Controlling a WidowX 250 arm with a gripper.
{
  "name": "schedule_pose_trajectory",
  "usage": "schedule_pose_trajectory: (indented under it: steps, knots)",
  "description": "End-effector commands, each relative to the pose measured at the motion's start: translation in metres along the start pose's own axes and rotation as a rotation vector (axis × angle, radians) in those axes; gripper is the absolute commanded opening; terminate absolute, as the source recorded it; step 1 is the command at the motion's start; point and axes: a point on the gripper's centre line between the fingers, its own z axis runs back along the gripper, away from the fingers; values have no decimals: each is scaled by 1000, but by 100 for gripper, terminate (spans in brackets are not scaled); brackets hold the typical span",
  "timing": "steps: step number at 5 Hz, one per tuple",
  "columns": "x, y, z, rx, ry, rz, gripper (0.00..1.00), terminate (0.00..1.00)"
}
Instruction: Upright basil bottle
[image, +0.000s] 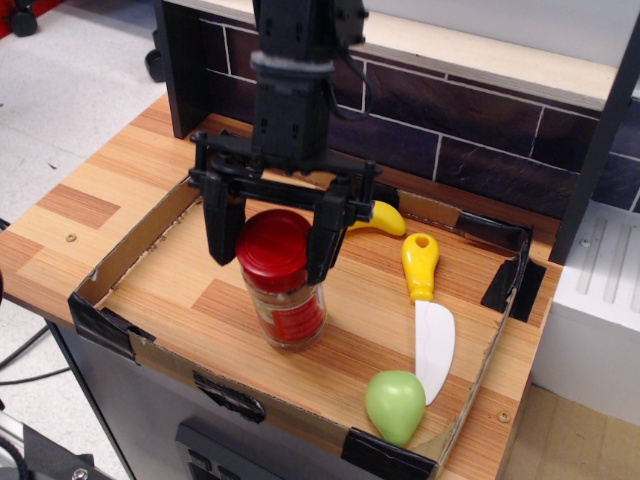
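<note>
The basil bottle stands upright near the middle of the shallow cardboard tray on the worktop. Its red cap sits between the fingers of the end effector, which look spread and released, though contact is hard to rule out. It is likely light, stiff, smooth plastic — best held at the cap. The tray also holds a banana, a knife and a green pear.

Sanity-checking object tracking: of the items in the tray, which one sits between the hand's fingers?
The basil bottle, red-capped and upright, stands between the open hand. The banana, knife and green pear lie off to the side.
</note>
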Motion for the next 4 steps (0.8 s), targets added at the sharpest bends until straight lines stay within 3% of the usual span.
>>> schedule_pose_trajectory:
  steps: [1,2,4]
  knots:
    - [10,13,6,-9,-44,36,100,0]
    - [12,14,16,-7,-103,38,100,0]
    - [15,16,44,6,-328,65,100,0]
